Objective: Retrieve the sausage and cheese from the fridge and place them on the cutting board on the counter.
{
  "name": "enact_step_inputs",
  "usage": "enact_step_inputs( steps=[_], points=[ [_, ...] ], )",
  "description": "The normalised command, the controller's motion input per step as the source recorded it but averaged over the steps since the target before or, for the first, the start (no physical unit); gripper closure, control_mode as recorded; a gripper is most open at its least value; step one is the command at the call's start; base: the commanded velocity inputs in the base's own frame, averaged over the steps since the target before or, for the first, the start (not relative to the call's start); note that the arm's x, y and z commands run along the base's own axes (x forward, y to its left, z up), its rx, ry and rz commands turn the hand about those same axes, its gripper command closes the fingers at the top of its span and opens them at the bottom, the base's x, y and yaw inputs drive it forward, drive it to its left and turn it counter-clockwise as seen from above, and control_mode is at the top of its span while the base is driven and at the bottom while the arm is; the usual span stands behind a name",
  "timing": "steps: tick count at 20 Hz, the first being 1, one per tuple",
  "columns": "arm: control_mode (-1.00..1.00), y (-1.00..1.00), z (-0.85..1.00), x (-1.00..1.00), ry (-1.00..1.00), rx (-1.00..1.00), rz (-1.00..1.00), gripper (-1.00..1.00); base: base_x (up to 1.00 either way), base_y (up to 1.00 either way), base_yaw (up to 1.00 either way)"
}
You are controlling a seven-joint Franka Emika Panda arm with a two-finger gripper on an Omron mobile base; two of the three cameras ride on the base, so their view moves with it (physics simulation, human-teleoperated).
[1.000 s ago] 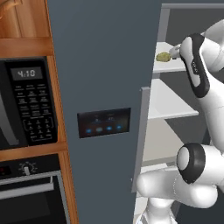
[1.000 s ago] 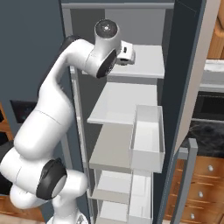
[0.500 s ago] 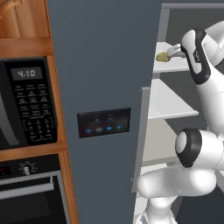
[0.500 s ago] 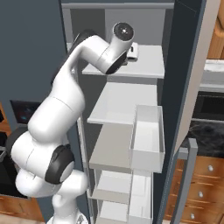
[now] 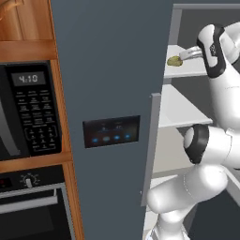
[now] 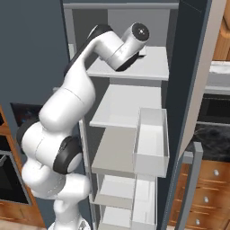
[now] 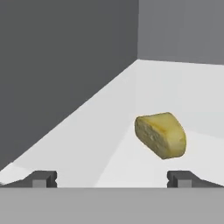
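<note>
**Arm reaches onto the top fridge shelf toward the cheese**

Left base view: since a second ago the arm has swung further into the fridge (image 5: 112,70); the gripper (image 5: 186,55) now sits just beside the cheese (image 5: 174,61) on the top white shelf (image 5: 192,70). A black microwave (image 5: 28,112) and oven (image 5: 33,206) stand left of the closed door.

Right base view: the forearm lies over the top shelf, hiding the cheese; a door bin (image 6: 150,143) hangs below, and the counter (image 6: 214,134) lies at the right.

Hand view: fingertips (image 7: 43,178) stand wide apart, holding nothing; the cheese lies ahead, nearer the right tip.
</note>
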Motion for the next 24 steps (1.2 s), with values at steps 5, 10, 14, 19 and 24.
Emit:
enact_step_inputs(
  steps=[5, 10, 14, 19, 24],
  points=[
    [-1.00, 0.00, 0.00, 0.29, -0.02, -0.11, 0.13, -1.00, 0.00, 0.00, 0.00],
    [-1.00, 0.00, -0.03, 0.30, 0.00, -0.15, 0.05, -1.00, 0.00, 0.00, 0.00],
    [-1.00, 0.00, -0.14, 0.29, 0.04, -0.10, 0.00, -1.00, 0.00, 0.00, 0.00],
    [-1.00, 0.00, -0.12, 0.28, 0.09, 0.00, 0.00, -1.00, 0.00, 0.00, 0.00],
    [-1.00, -0.04, 0.00, 0.35, 0.01, 0.00, 0.00, -1.00, 0.00, 0.00, 0.00]
  ],
)
